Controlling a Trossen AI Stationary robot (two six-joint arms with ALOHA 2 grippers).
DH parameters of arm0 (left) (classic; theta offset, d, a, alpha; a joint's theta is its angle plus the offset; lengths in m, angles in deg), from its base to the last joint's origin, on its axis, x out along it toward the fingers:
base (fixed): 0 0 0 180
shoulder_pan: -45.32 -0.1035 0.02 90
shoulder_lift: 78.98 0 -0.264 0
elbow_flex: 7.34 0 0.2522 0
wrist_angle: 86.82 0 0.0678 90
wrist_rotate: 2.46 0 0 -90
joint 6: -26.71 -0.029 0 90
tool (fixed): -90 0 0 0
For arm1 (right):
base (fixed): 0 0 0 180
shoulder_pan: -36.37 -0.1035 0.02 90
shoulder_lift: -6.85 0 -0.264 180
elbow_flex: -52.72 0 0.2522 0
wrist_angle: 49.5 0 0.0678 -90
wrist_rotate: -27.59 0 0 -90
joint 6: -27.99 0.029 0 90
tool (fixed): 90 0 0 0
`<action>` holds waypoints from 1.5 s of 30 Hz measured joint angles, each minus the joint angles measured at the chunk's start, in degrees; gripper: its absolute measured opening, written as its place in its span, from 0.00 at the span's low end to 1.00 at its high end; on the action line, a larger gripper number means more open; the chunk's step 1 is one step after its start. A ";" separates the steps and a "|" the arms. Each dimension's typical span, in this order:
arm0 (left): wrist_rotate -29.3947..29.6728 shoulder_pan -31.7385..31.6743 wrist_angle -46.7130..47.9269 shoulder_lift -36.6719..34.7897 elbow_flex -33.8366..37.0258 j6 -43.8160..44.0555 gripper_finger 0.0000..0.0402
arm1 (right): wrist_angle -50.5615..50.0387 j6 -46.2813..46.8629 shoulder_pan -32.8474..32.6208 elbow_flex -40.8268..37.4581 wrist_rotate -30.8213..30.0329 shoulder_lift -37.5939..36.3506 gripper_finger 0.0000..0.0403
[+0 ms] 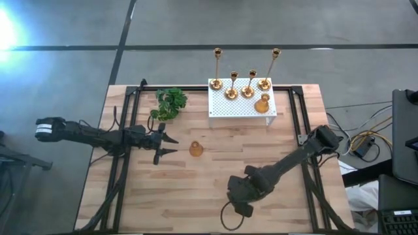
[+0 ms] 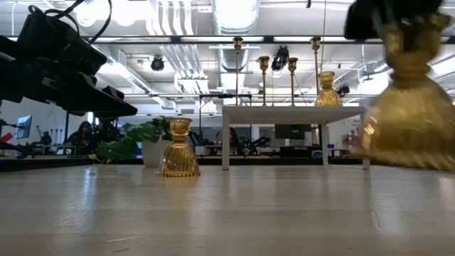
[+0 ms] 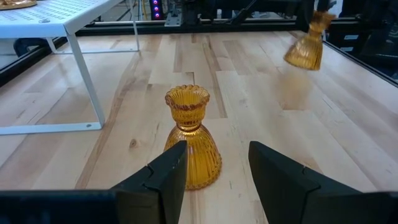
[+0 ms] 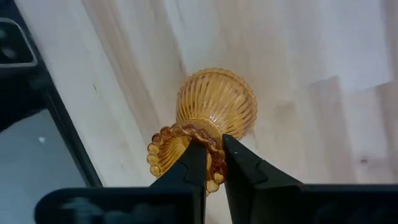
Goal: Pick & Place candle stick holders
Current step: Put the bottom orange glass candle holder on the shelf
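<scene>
Four thin-stemmed gold candle stick holders (image 1: 239, 83) and one squat amber holder (image 1: 262, 103) stand on the white perforated box (image 1: 225, 108). A second squat amber holder (image 1: 196, 149) stands on its bell base at mid-table. My left gripper (image 1: 173, 145) is open just left of it, and its fingers frame it without touching in the left wrist view (image 3: 193, 140). My right gripper (image 4: 214, 158), near the table's near edge (image 1: 236, 196), is shut on a third squat holder (image 4: 216, 106). This holder also shows in the low view (image 2: 412, 107). My right gripper pinches the holder's beaded top rim (image 4: 210, 144) on one side; one finger (image 4: 194, 163) seems to sit in the cup mouth, the other (image 4: 241, 165) outside. The fingers come from above. The holder hangs below them, tilted, its bell base (image 3: 305, 55) clear of the table.
A green leafy plant (image 1: 171, 103) stands at the far left, beside the box. Black frame rails (image 1: 124, 124) run along the table's left and right sides. Bare wood (image 1: 196, 189) lies between the arms.
</scene>
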 joint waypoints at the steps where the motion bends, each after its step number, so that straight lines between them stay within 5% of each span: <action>1: -0.01 -0.01 -0.02 -0.01 0.00 0.00 0.44 | -0.27 -0.69 0.60 0.00 0.02 -0.86 0.05; 16: -0.02 0.00 -0.02 0.00 0.00 0.02 0.44 | -3.89 5.18 13.13 0.02 -3.55 -17.18 0.05; 24: -0.01 -0.01 -0.06 0.00 0.00 0.01 0.44 | -5.10 6.25 25.60 0.19 -4.44 -23.06 0.05; 35: -0.02 -0.02 -0.02 0.00 0.00 0.02 0.44 | -6.41 1.04 39.88 6.16 -4.40 -20.57 0.05; 45: -0.01 -0.01 -0.03 0.00 0.00 0.00 0.44 | -21.95 -6.98 45.53 18.18 -2.85 -14.32 0.05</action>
